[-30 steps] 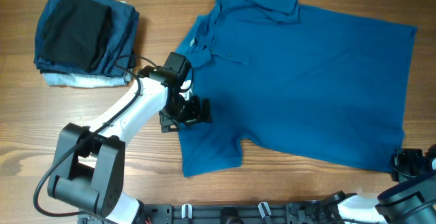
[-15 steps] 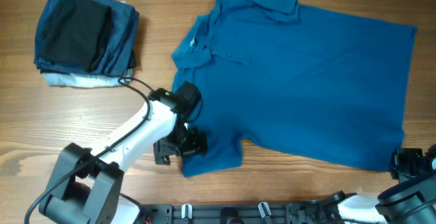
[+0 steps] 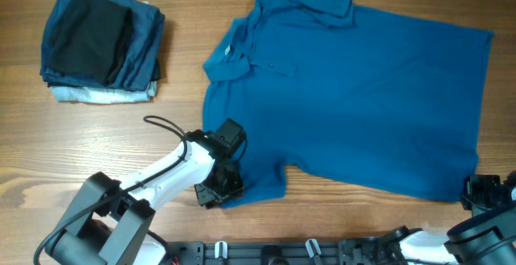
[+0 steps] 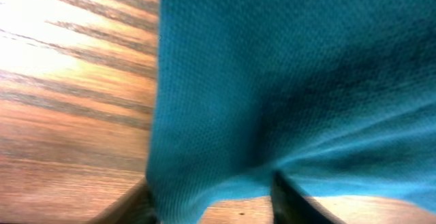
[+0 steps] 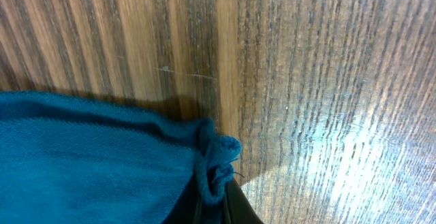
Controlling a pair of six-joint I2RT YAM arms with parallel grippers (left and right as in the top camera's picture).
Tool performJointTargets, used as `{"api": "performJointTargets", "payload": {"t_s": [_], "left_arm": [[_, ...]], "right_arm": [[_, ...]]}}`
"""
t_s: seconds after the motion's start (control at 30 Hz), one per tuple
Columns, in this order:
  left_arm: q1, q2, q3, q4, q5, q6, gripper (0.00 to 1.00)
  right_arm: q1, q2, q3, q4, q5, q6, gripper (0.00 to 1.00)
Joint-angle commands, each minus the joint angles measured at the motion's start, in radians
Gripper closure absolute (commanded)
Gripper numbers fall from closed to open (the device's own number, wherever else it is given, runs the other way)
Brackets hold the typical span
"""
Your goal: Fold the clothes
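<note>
The clothes (image 3: 363, 96), one medium-blue collared shirt, lie spread flat over the table's right half, collar at the back left. My left gripper (image 3: 219, 191) sits low at the near corner of the front sleeve. In the left wrist view the sleeve's edge (image 4: 184, 183) hangs between its fingers (image 4: 289, 207), which stand apart with bare wood showing in the gap, so my left gripper (image 4: 211, 209) is open around the cloth. My right gripper (image 3: 477, 192) is at the hem's near right corner. In the right wrist view, my right gripper (image 5: 212, 207) is shut on a bunched fold of shirt (image 5: 218, 159).
A stack of folded garments (image 3: 101, 47), black on top of dark blue and pale grey-blue ones, lies at the back left. The left arm's base (image 3: 97, 233) and a black rail (image 3: 306, 253) run along the front edge. Bare wood (image 3: 105, 144) lies between stack and shirt.
My left arm has swung from beside the collar toward the front edge, down to the sleeve's near corner, and its jaws have narrowed around the cloth. The right gripper stays put.
</note>
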Motion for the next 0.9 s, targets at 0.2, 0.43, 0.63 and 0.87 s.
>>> {"api": "performJointTargets", "payload": {"t_s": [0.2,0.43,0.63,0.87], "left_arm": [[0.029,0.01,0.145,-0.196,-0.106,0.177,0.96],[0.128,0.01,0.482,-0.349,-0.337,0.221,0.96],[0.24,0.01,0.533,-0.158,-0.255,0.221,0.96],[0.242,0.011,0.533,0.037,-0.242,0.222,0.96]], "right_arm": [[0.237,0.029,0.173,-0.198,0.129,0.022,0.96],[0.373,0.029,0.362,-0.412,0.191,0.026,0.96],[0.373,0.029,0.494,-0.481,0.191,-0.001,0.96],[0.373,0.03,0.496,-0.36,0.097,-0.024,0.96]]}}
